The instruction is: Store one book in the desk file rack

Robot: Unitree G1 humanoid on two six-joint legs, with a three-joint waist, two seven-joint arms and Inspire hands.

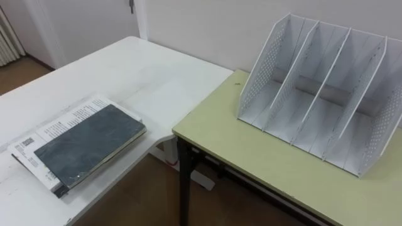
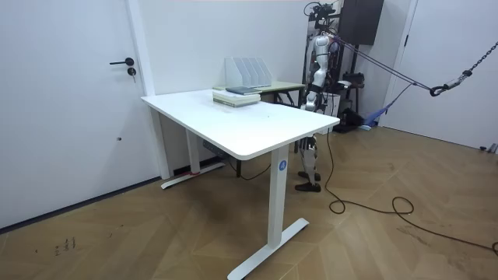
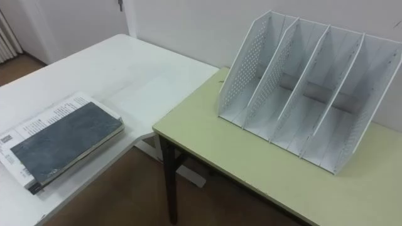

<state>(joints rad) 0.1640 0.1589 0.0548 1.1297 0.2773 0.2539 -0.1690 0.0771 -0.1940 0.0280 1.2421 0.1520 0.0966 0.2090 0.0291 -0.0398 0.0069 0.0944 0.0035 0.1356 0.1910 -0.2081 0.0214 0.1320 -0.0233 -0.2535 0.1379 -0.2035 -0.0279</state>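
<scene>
A dark grey-green book (image 1: 88, 143) lies flat on top of a white printed book (image 1: 55, 127), at the near left of the white table (image 1: 144, 75). The white perforated file rack (image 1: 320, 94) stands on the yellow-green desk (image 1: 251, 163) to the right, with several upright slots, all bare, open towards me. In the room view I stand behind the far corner of the white table, beside the green desk. There my left hand (image 2: 310, 99) and right hand (image 2: 330, 98) hang low by my sides, too small to read.
The white table meets the green desk, which stands slightly lower. A wall runs close behind the rack. The room view has a door (image 2: 70, 93) at its left.
</scene>
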